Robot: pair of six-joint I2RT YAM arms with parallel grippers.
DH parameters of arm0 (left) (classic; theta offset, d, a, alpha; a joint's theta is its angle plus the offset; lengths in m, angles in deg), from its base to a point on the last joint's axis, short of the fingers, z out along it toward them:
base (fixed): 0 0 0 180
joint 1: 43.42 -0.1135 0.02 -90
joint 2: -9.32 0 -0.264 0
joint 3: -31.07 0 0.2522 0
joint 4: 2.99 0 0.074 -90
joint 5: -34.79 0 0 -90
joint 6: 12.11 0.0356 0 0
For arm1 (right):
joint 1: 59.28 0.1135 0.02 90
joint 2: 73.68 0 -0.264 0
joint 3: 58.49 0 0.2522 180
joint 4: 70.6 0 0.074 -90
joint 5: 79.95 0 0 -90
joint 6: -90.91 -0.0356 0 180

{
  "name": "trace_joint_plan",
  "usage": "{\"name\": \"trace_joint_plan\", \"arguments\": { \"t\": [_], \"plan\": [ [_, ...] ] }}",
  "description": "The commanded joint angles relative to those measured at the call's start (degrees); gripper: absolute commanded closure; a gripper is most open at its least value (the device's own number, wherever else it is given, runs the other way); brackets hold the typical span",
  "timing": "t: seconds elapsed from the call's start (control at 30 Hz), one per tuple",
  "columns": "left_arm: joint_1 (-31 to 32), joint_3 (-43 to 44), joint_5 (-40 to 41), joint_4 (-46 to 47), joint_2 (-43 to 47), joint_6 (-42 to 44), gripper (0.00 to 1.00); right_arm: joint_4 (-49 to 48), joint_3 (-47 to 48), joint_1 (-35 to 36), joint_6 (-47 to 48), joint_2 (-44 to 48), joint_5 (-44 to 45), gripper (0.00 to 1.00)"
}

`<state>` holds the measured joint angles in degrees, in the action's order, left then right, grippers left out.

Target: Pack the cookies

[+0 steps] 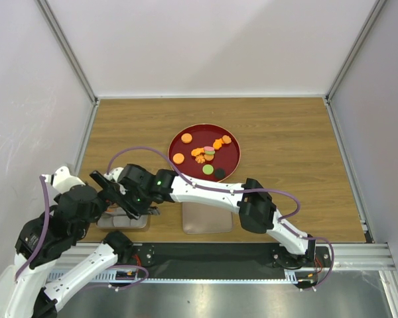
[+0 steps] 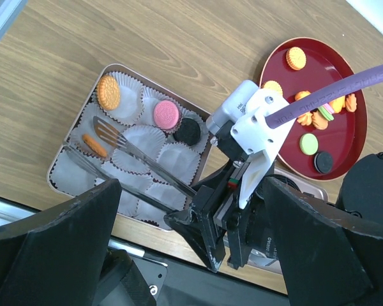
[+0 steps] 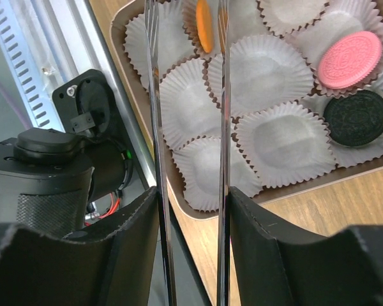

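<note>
Several cookies (image 1: 186,138), mostly orange, lie on the red plate (image 1: 233,159). The tray (image 2: 54,172) of white paper cups holds an orange cookie (image 2: 108,92), a pink one (image 2: 166,114) and a black one (image 2: 187,131). My right gripper (image 3: 191,197) is shut on metal tongs (image 3: 156,127), whose two arms stand apart over the tray. Another orange cookie (image 3: 205,25) stands on edge in a cup between the tong tips, close to one blade. My left gripper (image 2: 191,185) hangs open above the right wrist and tray, holding nothing.
A pinkish-brown lid (image 1: 207,218) lies on the wood to the right of the tray, in front of the plate, near the front edge. The right arm (image 1: 252,202) reaches across in front of the plate. White walls enclose the table on three sides.
</note>
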<state>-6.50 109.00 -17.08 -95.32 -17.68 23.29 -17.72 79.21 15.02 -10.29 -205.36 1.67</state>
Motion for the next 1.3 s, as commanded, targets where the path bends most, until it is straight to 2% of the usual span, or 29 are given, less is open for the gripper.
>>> {"name": "trace_joint_plan", "arguments": {
  "t": [0.0,0.77,1.27],
  "plan": [
    [-0.10,-0.35,-0.25,-5.46,0.29,-1.03,0.00,-1.50,2.18,0.23,1.09,-0.42,1.79,0.49],
    [-0.19,-1.14,0.81,-5.55,0.81,-1.64,0.00,-1.41,4.82,-1.62,1.18,-0.34,3.99,0.50],
    [-0.10,-3.60,1.16,-5.20,0.38,-3.57,0.00,2.28,2.63,-8.12,-0.66,9.85,5.92,0.50]
  ]
}}
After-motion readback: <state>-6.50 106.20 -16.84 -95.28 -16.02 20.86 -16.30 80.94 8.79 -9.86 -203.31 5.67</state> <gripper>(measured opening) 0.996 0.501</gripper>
